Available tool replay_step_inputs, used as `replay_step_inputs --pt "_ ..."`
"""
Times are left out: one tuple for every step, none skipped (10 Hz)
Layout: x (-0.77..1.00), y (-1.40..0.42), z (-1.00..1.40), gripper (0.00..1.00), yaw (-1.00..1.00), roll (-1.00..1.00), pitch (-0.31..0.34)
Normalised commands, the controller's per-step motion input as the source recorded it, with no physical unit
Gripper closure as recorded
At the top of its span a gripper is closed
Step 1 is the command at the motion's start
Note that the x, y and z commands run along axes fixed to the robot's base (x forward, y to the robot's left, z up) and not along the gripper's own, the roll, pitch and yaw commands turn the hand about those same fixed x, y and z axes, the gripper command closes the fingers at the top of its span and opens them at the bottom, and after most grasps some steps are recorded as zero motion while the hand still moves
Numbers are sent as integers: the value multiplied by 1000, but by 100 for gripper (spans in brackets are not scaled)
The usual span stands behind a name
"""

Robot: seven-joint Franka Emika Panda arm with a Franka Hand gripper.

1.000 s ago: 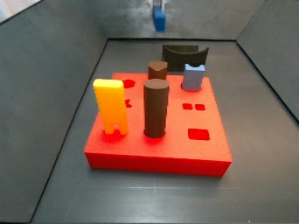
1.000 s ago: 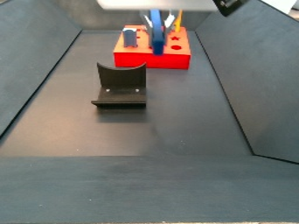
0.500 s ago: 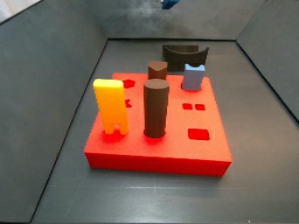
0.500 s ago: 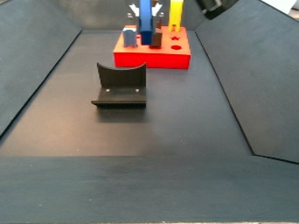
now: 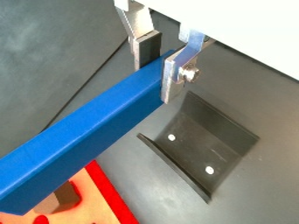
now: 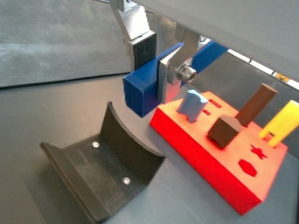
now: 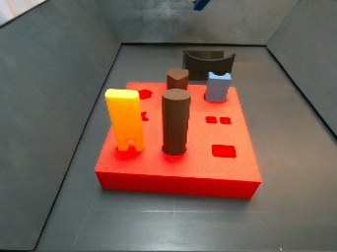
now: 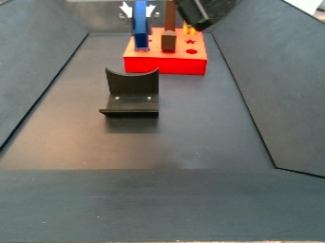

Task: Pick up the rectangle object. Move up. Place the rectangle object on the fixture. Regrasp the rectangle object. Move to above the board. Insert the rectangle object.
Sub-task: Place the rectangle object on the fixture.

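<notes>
My gripper is shut on the rectangle object, a long dark blue bar held level near one end, high above the floor. In a wrist view the bar's end hangs over the fixture, next to the red board. In a side view only a blue tip shows at the top edge, above the fixture behind the board. In a side view the bar shows at the top, beyond the fixture and over the board.
On the board stand a yellow-orange block, a tall brown cylinder, a short brown prism and a pale grey-blue peg. Grey sloping walls enclose the dark floor.
My gripper has risen with the blue bar, almost leaving the top of both side views, and has shifted sideways over the fixture end of the board.
</notes>
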Motion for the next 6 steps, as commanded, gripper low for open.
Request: replay_step_inputs --pt "384 27 -6 100 -58 -150 68" --pt "284 26 -4 100 -45 -146 78" --pt "217 26 -3 100 -37 -144 89" --pt "177 25 -6 100 -34 -143 94" --pt "112 58 -1000 100 -54 -1000 31" --pt "103 59 -1000 100 -56 -1000 26"
